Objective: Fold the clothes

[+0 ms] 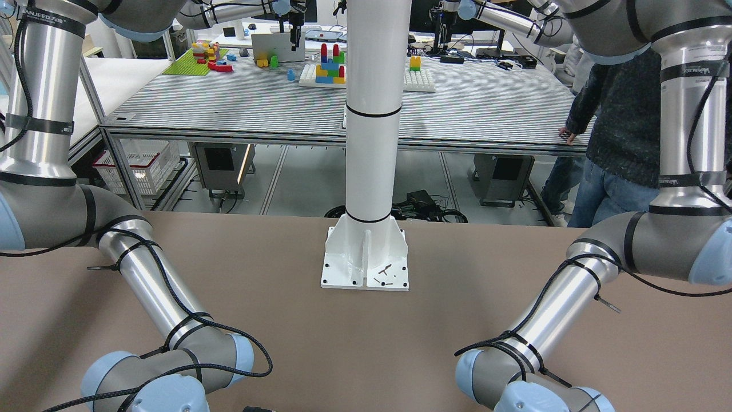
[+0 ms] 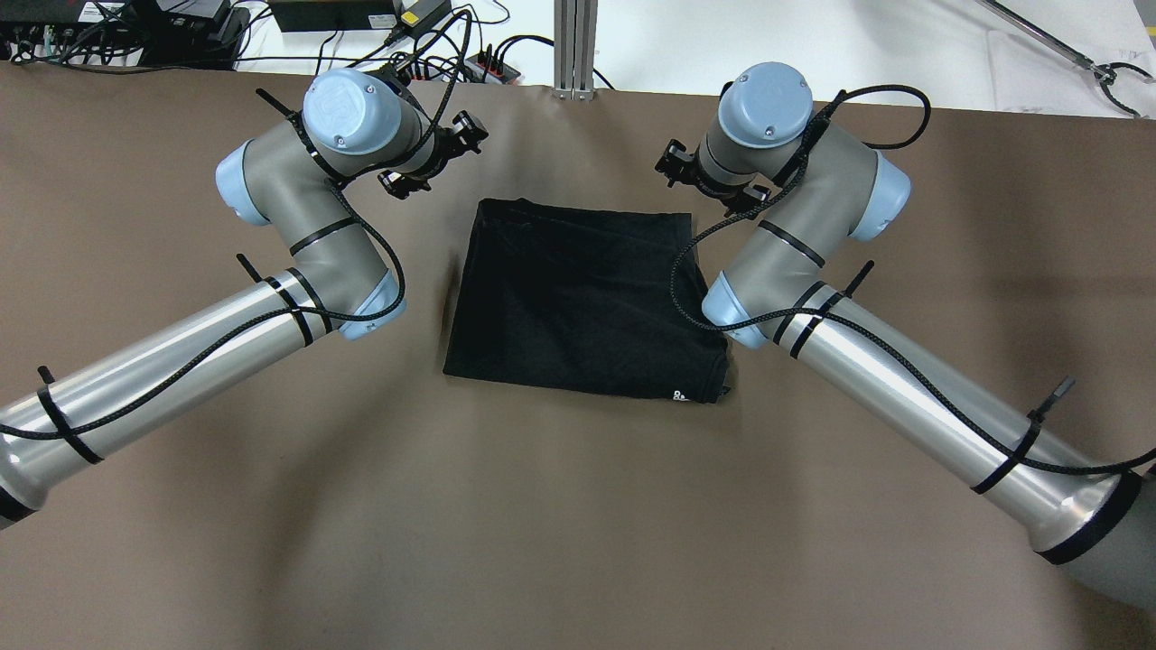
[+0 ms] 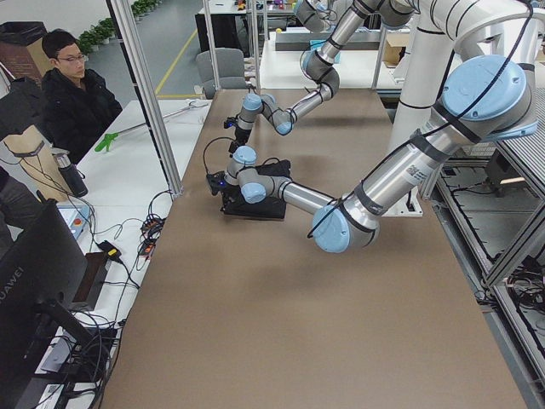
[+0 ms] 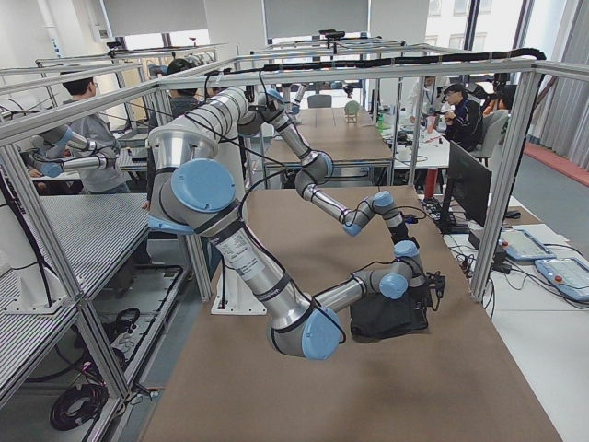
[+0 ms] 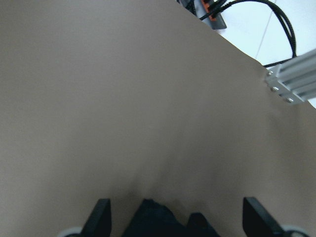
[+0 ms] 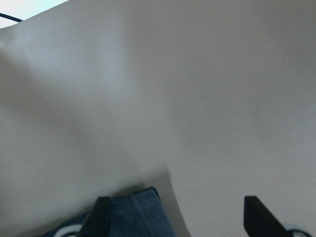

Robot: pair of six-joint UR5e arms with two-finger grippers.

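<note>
The clothes are one black fabric piece (image 2: 578, 302), folded into a rough rectangle and lying flat mid-table; it also shows in the left side view (image 3: 255, 207) and the right side view (image 4: 386, 318). My left gripper (image 2: 433, 162) hovers over its far left corner, my right gripper (image 2: 713, 176) over its far right corner. In the left wrist view the gripper (image 5: 177, 217) is open, with a cloth corner (image 5: 155, 219) between the fingertips (image 5: 101, 217). In the right wrist view the gripper (image 6: 177, 217) is open, with a cloth corner (image 6: 138, 210) by the left fingertip (image 6: 101, 217).
The white pillar (image 1: 372, 143) stands on its base plate at the table's robot side. An aluminium post (image 2: 575, 45) and cables (image 2: 361, 18) lie past the far edge. A seated person (image 3: 72, 85) is beside the table. Brown tabletop (image 2: 578, 524) surrounds the cloth.
</note>
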